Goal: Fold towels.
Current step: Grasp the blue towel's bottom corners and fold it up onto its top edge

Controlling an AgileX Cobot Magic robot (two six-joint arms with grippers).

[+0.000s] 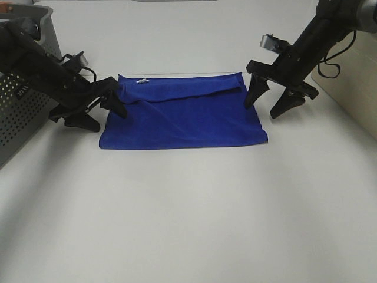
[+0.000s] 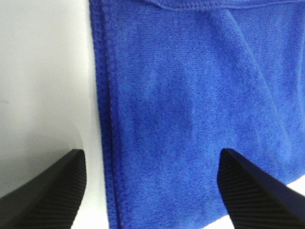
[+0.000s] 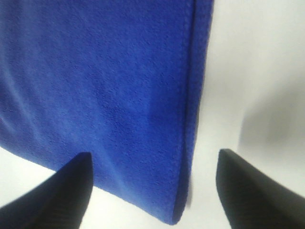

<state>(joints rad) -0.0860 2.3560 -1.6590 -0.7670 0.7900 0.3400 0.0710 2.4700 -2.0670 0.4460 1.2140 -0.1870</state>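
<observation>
The royal-blue towel lies folded on the white table, a small white tag at its far left corner. My left gripper is open and empty, straddling the towel's left edge; the towel fills the left wrist view between the spread fingers. My right gripper is open and empty, straddling the towel's right edge about midway along it. The right wrist view shows the towel's hemmed edge between its fingertips.
A grey perforated basket stands at the far left behind the left arm. The white table stretches toward the front. A beige surface borders the table at the right.
</observation>
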